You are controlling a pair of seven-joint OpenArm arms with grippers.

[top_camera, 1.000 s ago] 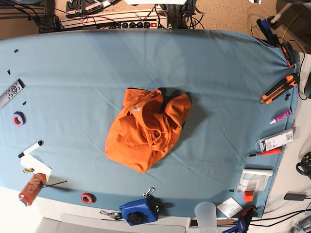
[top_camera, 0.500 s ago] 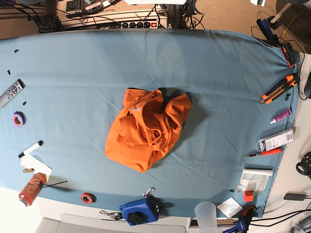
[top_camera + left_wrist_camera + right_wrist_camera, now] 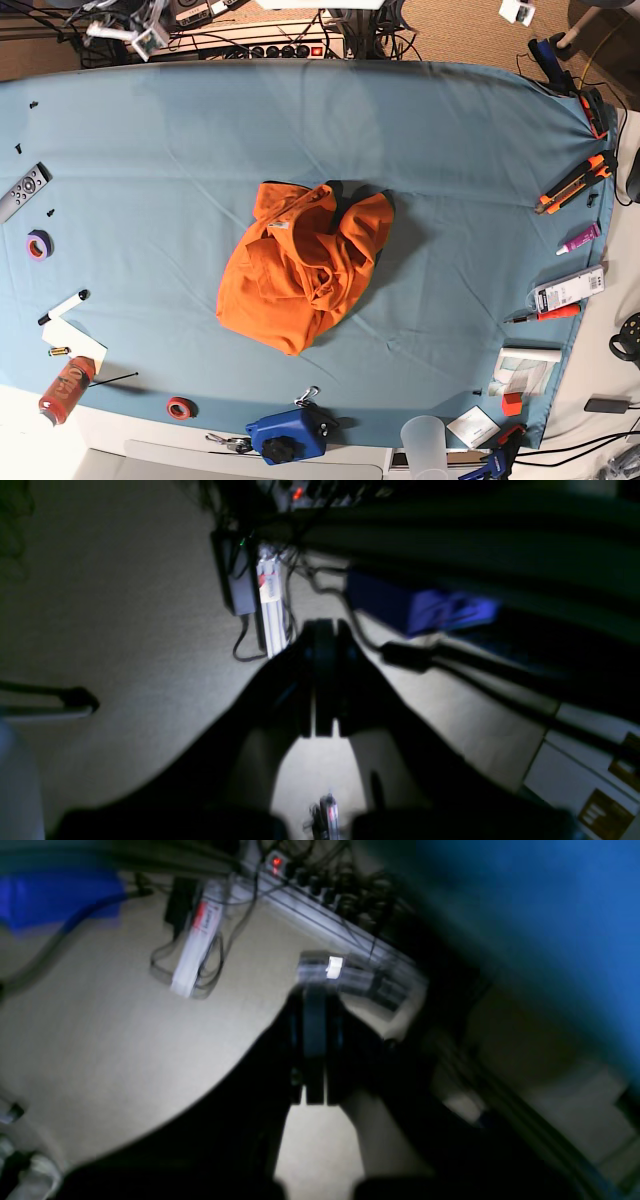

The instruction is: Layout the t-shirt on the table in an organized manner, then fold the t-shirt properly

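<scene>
T-shirt (image 3: 303,265) crumpled at frame center on table (image 3: 150,200), long axis lower left to upper right, collar toward top. Left gripper (image 3: 320,680) and right gripper (image 3: 314,1040): both closed, empty, off table.

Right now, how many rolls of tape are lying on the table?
2. A purple roll lies near the left edge of the table, and a red roll sits at the near edge, left of the blue device. Others could be hidden under the t-shirt.
</scene>
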